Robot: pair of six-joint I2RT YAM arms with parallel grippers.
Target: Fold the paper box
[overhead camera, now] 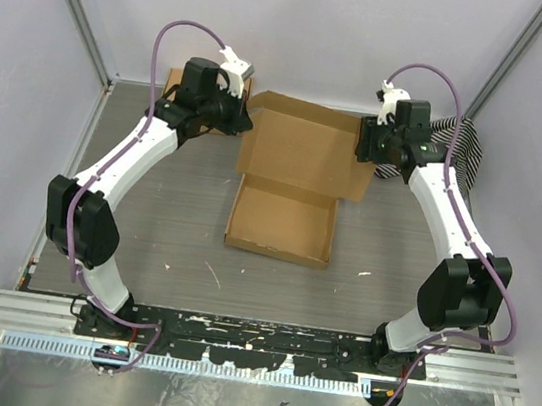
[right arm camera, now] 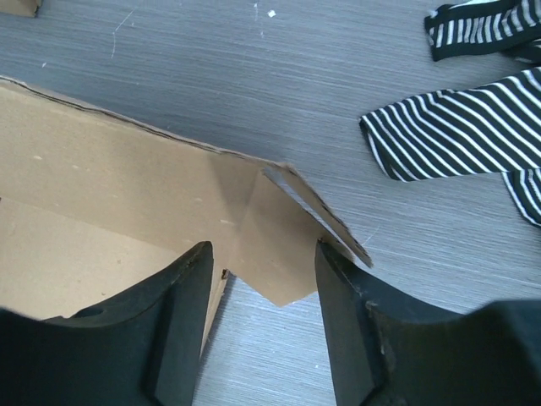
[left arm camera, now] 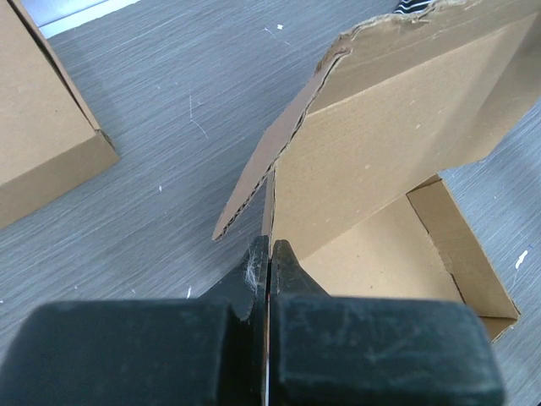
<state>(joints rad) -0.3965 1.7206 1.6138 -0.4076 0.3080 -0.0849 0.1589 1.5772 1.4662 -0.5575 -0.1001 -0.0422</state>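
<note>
At far left on the counter point(overhead camera: 166, 229), a smaller box point(left arm camera: 42, 144) is sitting apart. Next, the left gripper point(left arm camera: 269, 249) is pinching shut on a raised flap of the paper box point(overhead camera: 294, 181), lying mid-counter; it should be steadying that side during folding. Rightward, the right gripper point(right arm camera: 264, 247) is gaping astride the corner flap, holding nothing; striped cloth point(right arm camera: 456, 127) is lying near, possibly snagging.

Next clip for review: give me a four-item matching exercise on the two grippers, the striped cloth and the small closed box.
1 left gripper
2 right gripper
3 striped cloth
4 small box

A open, a corner flap between its jaws
B far right of the table
C shut on a flap of the paper box
D far left of the table

Pairs: 1-C, 2-A, 3-B, 4-D
</note>
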